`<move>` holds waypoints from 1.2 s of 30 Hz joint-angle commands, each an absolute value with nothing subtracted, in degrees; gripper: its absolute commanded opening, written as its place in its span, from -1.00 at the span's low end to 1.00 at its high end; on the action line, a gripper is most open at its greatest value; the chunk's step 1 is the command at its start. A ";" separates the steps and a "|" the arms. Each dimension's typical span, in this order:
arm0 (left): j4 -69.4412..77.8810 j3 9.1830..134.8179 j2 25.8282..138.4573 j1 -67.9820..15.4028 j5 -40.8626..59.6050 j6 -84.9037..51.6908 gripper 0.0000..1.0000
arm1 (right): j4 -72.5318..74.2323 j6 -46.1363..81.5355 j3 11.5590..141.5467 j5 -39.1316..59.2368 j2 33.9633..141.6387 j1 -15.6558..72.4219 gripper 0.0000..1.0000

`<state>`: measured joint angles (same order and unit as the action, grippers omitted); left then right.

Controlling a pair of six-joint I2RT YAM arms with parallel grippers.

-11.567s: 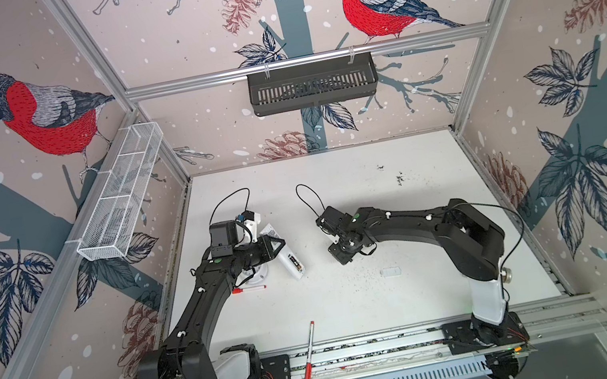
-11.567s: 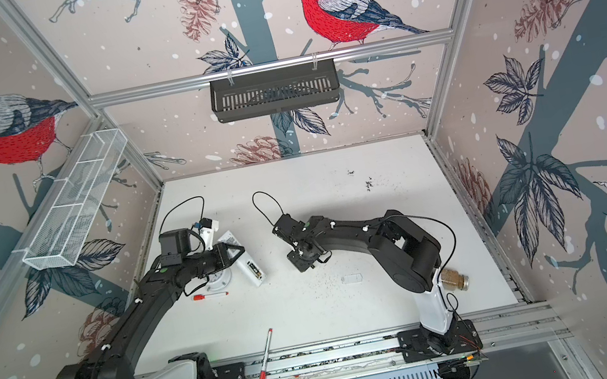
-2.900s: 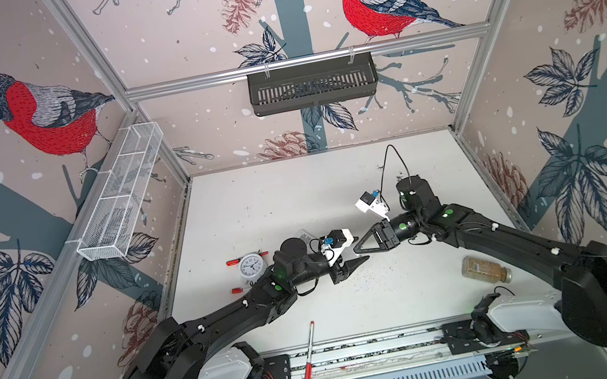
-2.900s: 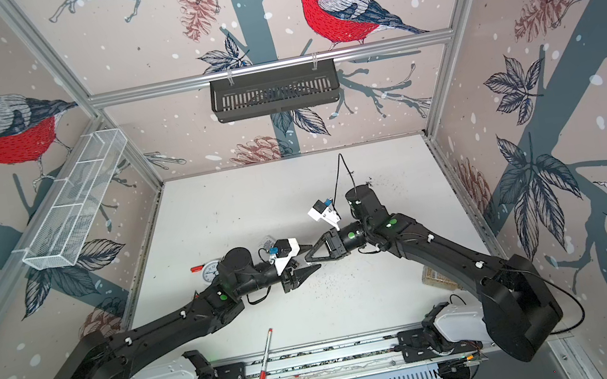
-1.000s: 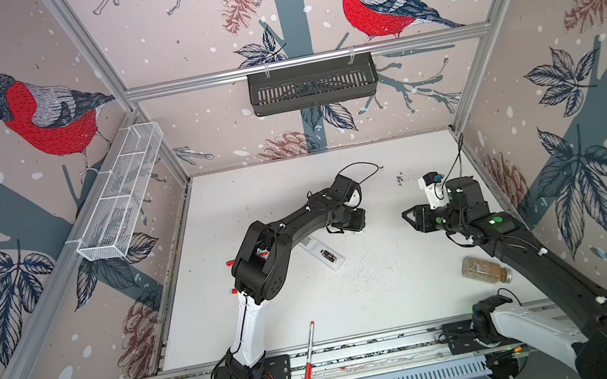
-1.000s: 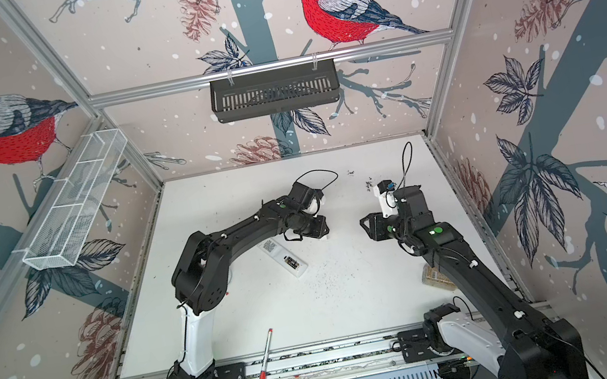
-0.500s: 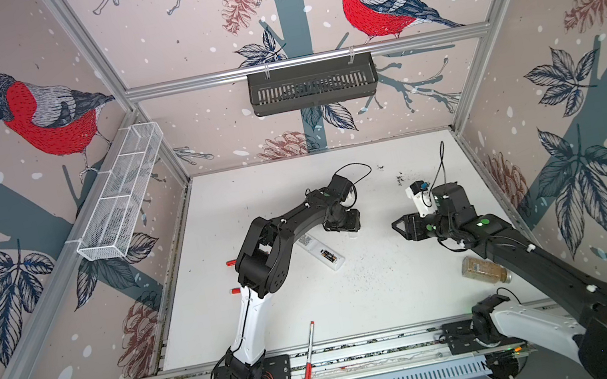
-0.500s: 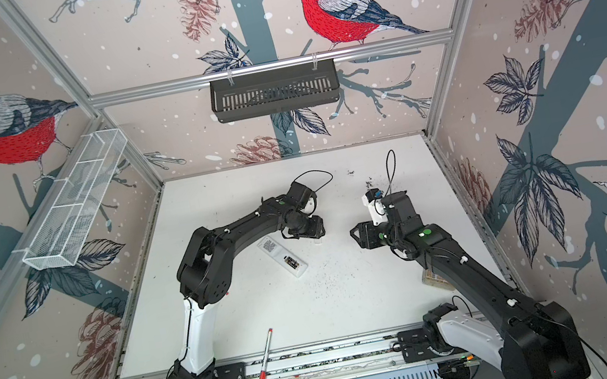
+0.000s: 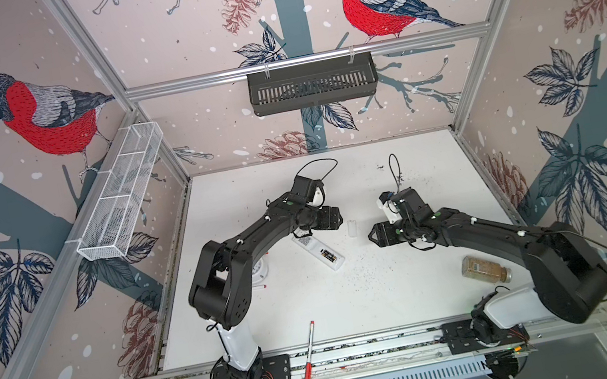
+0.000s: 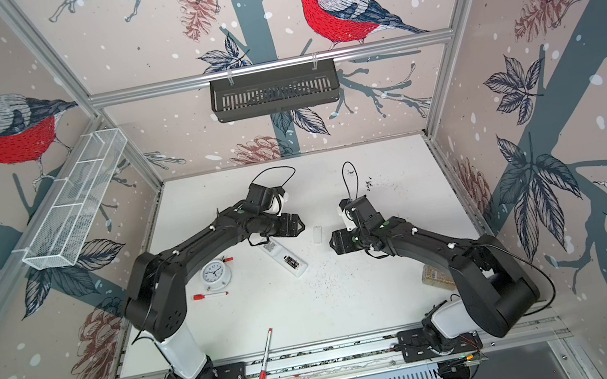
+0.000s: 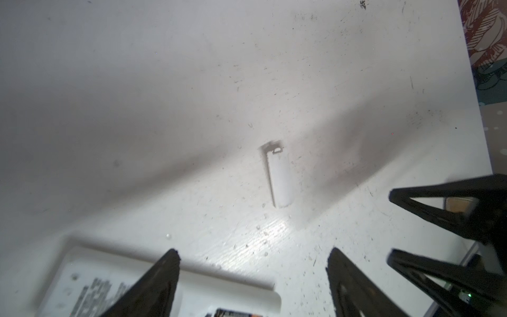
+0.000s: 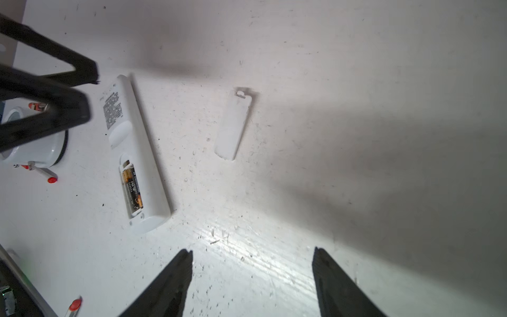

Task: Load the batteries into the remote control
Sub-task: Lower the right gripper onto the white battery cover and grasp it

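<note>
The white remote control [image 9: 317, 250] [image 10: 283, 258] [image 12: 134, 148] lies back-up mid-table, its compartment open. Black-and-gold batteries [image 12: 132, 189] [image 9: 328, 255] [image 10: 292, 262] [image 11: 236, 313] sit inside it. The loose white compartment cover [image 9: 351, 228] [image 10: 317, 234] [image 11: 281, 178] [image 12: 233, 123] lies on the table between the arms. My left gripper [image 9: 337, 218] [image 10: 300, 225] [image 11: 252, 255] hangs open and empty over the remote's far end. Facing the cover from the right, my right gripper [image 9: 371, 236] [image 10: 332, 243] [image 12: 251, 252] is open with nothing in it.
A white alarm clock [image 10: 215, 274] and a red marker [image 10: 211, 295] lie left of the remote. A red-and-white pen [image 9: 309, 350] rests at the front rail. A brown jar [image 9: 484, 269] lies at the right. A black basket [image 9: 312, 83] hangs on the back wall.
Both grippers have opened, the left from shut to wide. The right arm has swung left toward the cover; the left gripper has drawn back slightly over the remote.
</note>
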<state>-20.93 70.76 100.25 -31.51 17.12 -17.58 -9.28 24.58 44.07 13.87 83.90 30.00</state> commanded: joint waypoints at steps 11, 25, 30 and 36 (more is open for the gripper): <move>-13.25 45.69 74.82 -25.59 18.02 -22.57 0.94 | -10.50 24.66 61.65 9.25 106.15 34.86 0.52; -14.22 39.53 62.09 -24.61 11.78 -23.38 0.94 | -23.59 22.39 76.42 -0.37 117.02 40.41 0.13; -13.03 38.99 61.87 -24.60 12.25 -23.74 0.94 | -26.54 21.93 77.12 -4.27 117.81 42.22 -0.11; -12.48 38.70 62.05 -24.61 12.24 -24.01 0.94 | -29.58 20.57 79.07 -9.30 119.91 44.26 -0.42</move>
